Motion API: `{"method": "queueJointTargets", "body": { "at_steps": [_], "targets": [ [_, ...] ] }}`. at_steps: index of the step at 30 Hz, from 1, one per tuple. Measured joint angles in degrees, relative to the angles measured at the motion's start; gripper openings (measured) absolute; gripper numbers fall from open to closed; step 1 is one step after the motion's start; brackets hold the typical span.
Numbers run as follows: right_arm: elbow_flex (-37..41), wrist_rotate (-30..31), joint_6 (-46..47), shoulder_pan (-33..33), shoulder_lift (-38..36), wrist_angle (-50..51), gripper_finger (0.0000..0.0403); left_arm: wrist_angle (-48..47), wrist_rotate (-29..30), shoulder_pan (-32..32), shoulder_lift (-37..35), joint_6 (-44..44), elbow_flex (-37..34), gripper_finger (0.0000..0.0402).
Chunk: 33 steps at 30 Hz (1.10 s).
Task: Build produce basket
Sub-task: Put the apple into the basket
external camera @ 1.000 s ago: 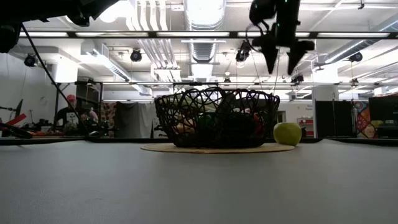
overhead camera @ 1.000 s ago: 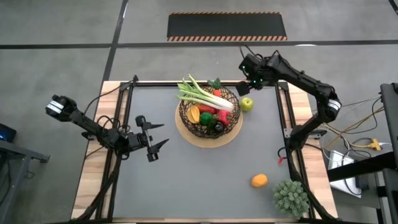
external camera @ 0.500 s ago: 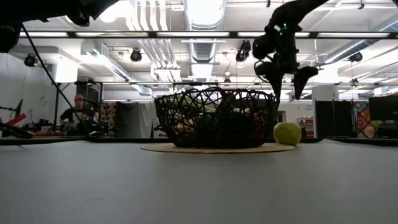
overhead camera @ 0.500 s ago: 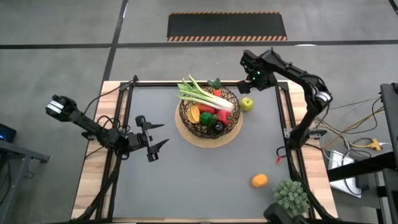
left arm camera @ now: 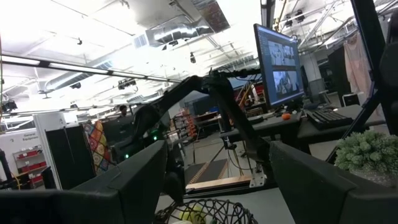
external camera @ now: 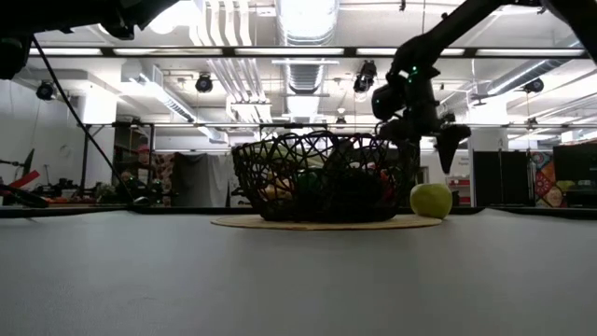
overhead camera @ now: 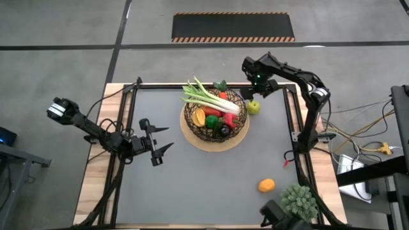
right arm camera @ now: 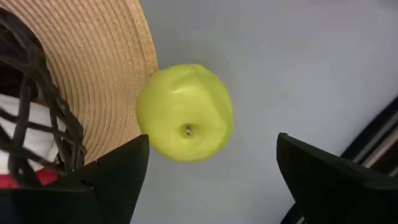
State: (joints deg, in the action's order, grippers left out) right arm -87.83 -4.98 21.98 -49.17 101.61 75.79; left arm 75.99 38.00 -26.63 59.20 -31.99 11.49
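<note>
The dark wire basket (overhead camera: 215,119) stands on its pale round disc (right arm camera: 121,74) at the table's far middle. It holds produce, and a long leek (overhead camera: 208,98) lies across its rim. A green apple (right arm camera: 185,112) rests on the grey table right beside the disc's edge, stem dimple up. My right gripper (external camera: 427,154) hangs open just above the apple (external camera: 431,200), pointing down, with its fingers (right arm camera: 115,180) standing on either side of it and clear of it. An orange (overhead camera: 266,185) lies near the table's front right. My left gripper (overhead camera: 167,138) waits open at the left.
A spiky green plant (overhead camera: 299,202) stands at the near right corner, close to the orange. The table's wooden frame (overhead camera: 300,128) runs along the right side, by my right arm. Bare grey mat (overhead camera: 204,185) lies in front of the basket.
My right gripper has come down from high over the far right of the basket toward the green apple, shifting a little toward the table's front and tipping until it points straight down. The apple and the basket have not moved.
</note>
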Motion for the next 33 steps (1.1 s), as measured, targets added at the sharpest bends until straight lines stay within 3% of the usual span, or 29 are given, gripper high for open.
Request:
{"method": "queueJointTargets", "body": {
  "at_steps": [33],
  "targets": [
    [7.25, 0.05, 3.98, 2.73, 1.87, -8.59, 0.0324, -0.28, 0.11, -0.02, 0.02, -0.02, -0.24, 0.0267]
  ]
}}
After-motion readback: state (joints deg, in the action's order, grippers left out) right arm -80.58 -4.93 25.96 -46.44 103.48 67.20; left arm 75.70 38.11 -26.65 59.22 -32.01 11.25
